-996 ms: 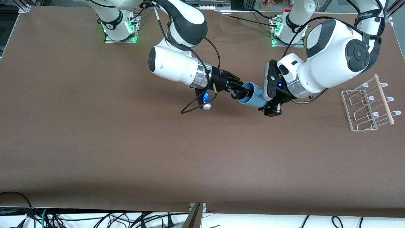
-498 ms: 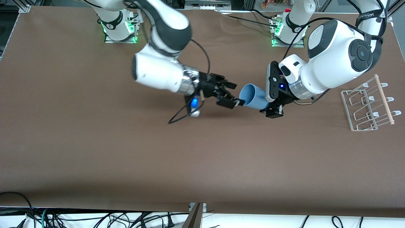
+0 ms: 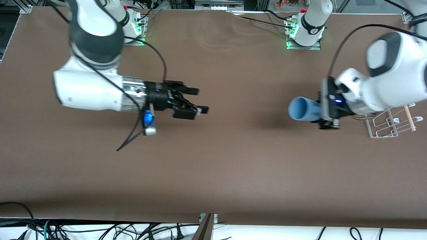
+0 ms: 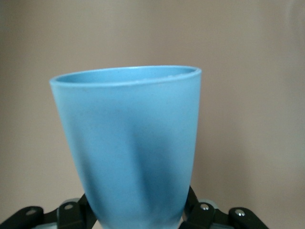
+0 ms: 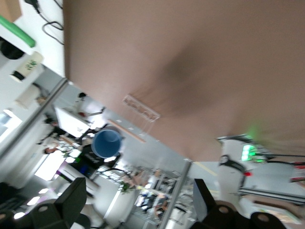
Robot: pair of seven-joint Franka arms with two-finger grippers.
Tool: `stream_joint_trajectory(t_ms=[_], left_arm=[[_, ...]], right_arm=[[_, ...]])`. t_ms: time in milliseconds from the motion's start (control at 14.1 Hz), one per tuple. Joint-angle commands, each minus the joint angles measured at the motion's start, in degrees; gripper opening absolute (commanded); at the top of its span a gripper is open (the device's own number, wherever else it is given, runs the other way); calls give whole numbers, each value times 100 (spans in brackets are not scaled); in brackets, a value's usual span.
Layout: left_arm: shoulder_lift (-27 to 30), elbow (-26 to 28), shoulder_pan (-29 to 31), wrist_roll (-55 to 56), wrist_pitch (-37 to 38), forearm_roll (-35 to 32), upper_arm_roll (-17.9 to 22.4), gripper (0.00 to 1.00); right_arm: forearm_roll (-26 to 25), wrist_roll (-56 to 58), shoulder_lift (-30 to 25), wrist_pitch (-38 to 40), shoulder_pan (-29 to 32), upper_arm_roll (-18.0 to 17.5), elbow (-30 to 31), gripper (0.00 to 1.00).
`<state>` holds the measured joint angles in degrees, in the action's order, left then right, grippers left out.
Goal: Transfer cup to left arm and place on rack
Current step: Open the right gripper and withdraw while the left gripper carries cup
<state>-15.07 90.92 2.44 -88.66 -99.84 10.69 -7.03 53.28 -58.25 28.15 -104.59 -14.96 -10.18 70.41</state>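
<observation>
Fingers (image 4: 198,217) of the left gripper (image 3: 325,115) clamp the light-blue cup's (image 3: 303,109) base only in the left wrist view, while the front view shows it held sideways over the table (image 3: 233,160) beside the rack (image 3: 388,121), mouth toward the right gripper (image 3: 201,100), which hangs spread and empty.

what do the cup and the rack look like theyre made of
The cup, held by the left gripper: looks like smooth light-blue plastic, with an even matte colour, a soft sheen and a thin moulded rim. The rack: seemingly white coated wire, thin bent rods with upturned pegs, plus one pale rod that looks like unfinished wood.
</observation>
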Motion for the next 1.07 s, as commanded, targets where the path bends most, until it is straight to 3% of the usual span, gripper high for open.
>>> stream_joint_trajectory(t_ms=[0,356,569,783,996], left_arm=[[65,-100,194,-169,280,-1134,123,0],[56,197,423,-160,351,-3981,176,0],[65,575,730,-134,36,-4987,360,0],[581,1741,854,-134,-1033,-6065,492,0],[970,2543,1030,-134,-2037,-6999,632,0]], right_arm=[[-693,514,-590,858,-24,419,340,99],[-2098,2912,-1723,2030,-33,1430,1166,99],[-3303,3853,-2382,1943,-33,1449,1886,99],[-4340,4854,-2884,1540,-33,1519,2502,99],[-4922,5305,-2930,1380,-16,1571,2548,99]])
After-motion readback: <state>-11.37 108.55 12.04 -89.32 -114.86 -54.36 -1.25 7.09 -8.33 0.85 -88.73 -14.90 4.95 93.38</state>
